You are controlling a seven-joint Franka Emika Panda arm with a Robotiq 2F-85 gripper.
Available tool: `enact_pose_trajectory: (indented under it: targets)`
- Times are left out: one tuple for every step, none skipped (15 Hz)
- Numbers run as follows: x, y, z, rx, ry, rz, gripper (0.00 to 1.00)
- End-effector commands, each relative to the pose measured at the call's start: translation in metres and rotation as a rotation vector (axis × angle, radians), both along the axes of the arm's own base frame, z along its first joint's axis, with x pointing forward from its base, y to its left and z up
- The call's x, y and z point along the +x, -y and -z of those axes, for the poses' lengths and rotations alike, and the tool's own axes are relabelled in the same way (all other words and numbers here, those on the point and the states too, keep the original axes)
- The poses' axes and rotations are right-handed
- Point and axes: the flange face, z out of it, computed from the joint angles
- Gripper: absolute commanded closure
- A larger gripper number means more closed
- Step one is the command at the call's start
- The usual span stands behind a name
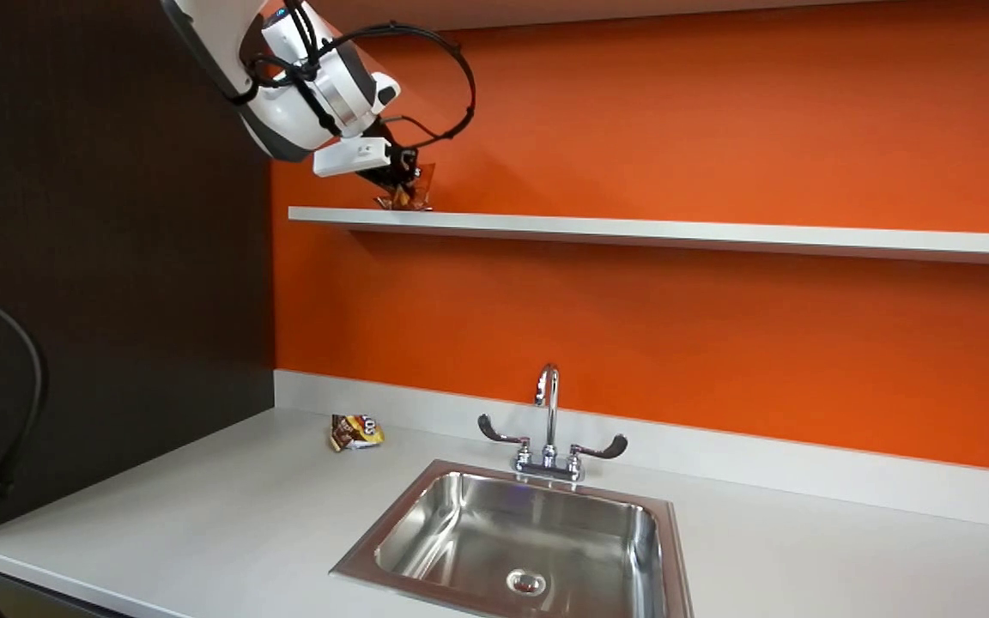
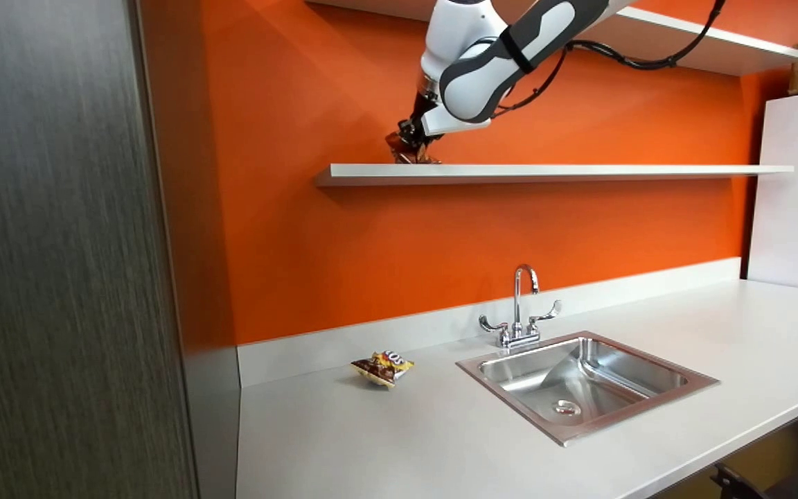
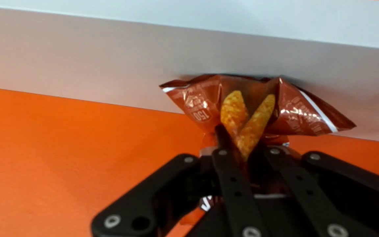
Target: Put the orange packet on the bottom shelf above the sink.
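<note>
The orange packet is pinched between the black fingers of my gripper in the wrist view, its crinkled end fanning out beyond the tips. In both exterior views, the packet and my gripper are at the left part of the bottom shelf. The packet's lower edge looks to touch the shelf top, and the shelf lies right behind it in the wrist view. The fingers partly hide the packet. The steel sink is below, to the right.
A small brown-and-yellow wrapped item lies on the counter left of the sink. The chrome faucet stands behind the basin. A dark panel borders the shelf's left. A higher shelf hangs above.
</note>
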Motion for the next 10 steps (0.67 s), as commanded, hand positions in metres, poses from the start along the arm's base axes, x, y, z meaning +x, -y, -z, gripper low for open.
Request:
enact_pose_trajectory:
  targets:
    - [0.006,-0.010,-0.008,0.005,-0.001,0.033,0.50]
    - [0.003,-0.012,-0.010,0.007,-0.002,0.038,0.43]
    - [0.001,-0.014,-0.014,0.007,-0.003,0.043,0.34]
    - [-0.001,-0.016,-0.017,0.009,-0.002,0.051,0.27]
    - [-0.003,-0.018,-0.020,0.011,-0.006,0.058,0.19]
    - [-0.005,-0.018,-0.023,0.014,-0.007,0.065,0.12]
    - [-0.007,-0.019,-0.026,0.016,-0.007,0.072,0.04]
    - [-0.010,-0.019,-0.030,0.016,-0.004,0.078,0.01]
    - [-0.012,-0.019,-0.033,0.019,0.000,0.085,0.00]
    - [-0.017,-0.016,-0.041,0.033,0.007,0.089,0.00]
